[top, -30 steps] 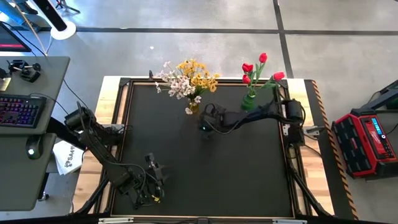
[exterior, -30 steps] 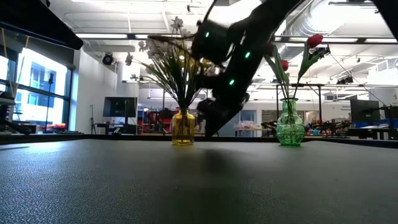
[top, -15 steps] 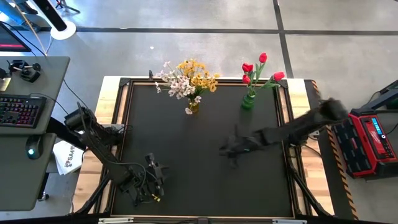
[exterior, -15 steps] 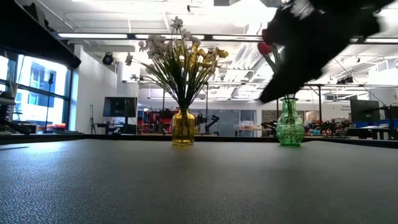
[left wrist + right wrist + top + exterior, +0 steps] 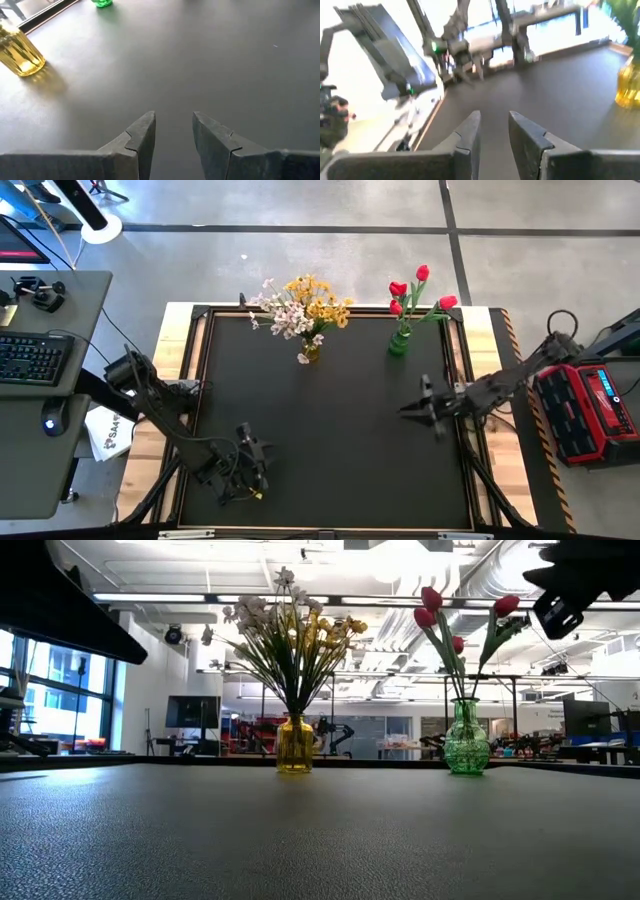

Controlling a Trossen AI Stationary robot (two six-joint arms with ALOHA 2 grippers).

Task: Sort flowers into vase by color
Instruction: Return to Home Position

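Yellow vase (image 5: 294, 748) has yellow+white flowers (image 5: 300, 635), green vase (image 5: 466, 745) reds (image 5: 431, 593), so sorting looks done. Empty, parted: left jaws, right jaws, near table (image 5: 330, 430) edges.

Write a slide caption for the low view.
Sorting done: yellow and white flowers in the yellow vase, red flowers in the green vase, right arm raised at right.

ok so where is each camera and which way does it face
High view: above the table, looking straight down; shows both arms, left tool and right tool.
Low view: at tabletop height, facing level across to the yellow vase and green vase; right arm at top right.
Left wrist view: on the left arm, angled down at the table toward both vases; its open left tool shows.
Right wrist view: on the right arm, facing across toward the left arm; its open right tool shows.
Shared: all four show the yellow vase.
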